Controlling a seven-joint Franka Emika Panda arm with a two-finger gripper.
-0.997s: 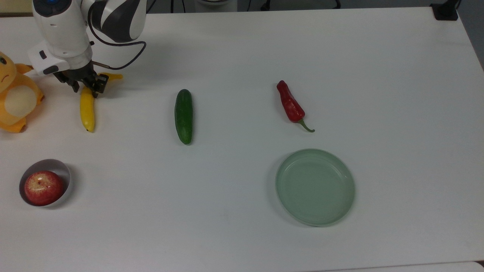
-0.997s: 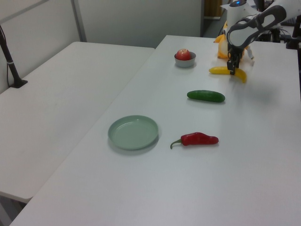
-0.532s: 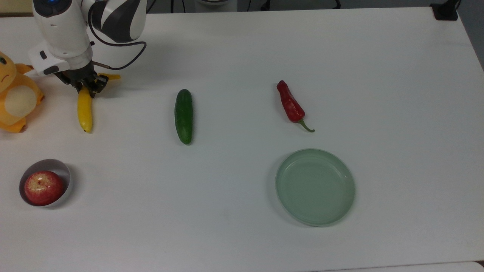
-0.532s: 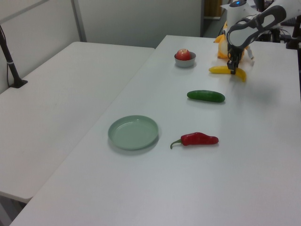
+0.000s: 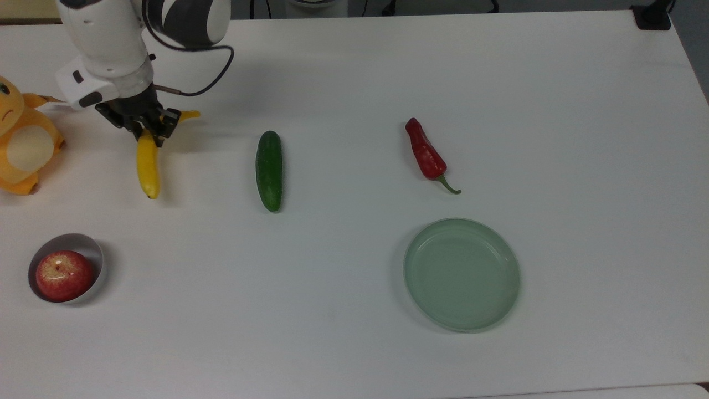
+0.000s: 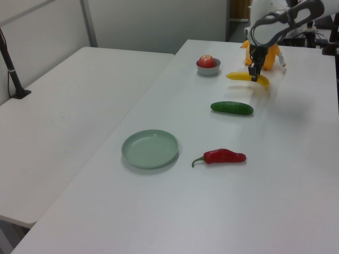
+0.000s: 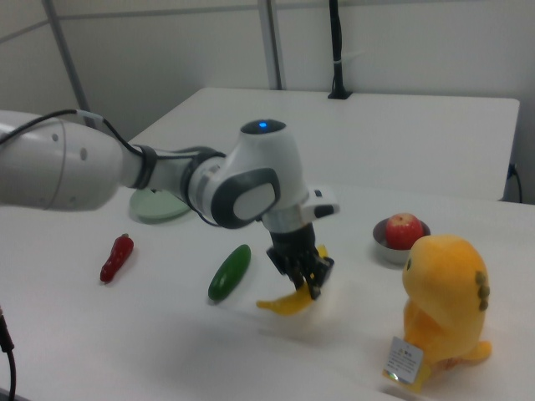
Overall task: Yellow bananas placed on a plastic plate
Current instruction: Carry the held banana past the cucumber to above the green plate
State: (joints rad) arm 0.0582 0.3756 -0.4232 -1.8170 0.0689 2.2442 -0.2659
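Note:
My gripper (image 5: 148, 128) is shut on the yellow banana (image 5: 148, 166) around its middle, at the top view's far left. In the right view the banana (image 7: 288, 304) hangs from the gripper (image 7: 305, 280) just above its shadow on the table. The left view has the banana (image 6: 239, 76) at the far end of the table, in the gripper (image 6: 255, 77). The pale green plastic plate (image 5: 461, 274) lies empty at the top view's lower right, far from the banana. It also appears as the plate (image 6: 150, 148) in the left view and the plate (image 7: 159, 209) behind the arm in the right view.
A dark green cucumber (image 5: 269, 170) lies between the banana and the plate. A red pepper (image 5: 425, 154) lies just above the plate in the top view. A small bowl (image 5: 91, 249) with a red apple (image 5: 62, 275) and an orange plush toy (image 5: 19, 144) stand at the top view's left edge.
The gripper has closed on the banana and carried it a little toward the top view's right. The banana has come up slightly off the table.

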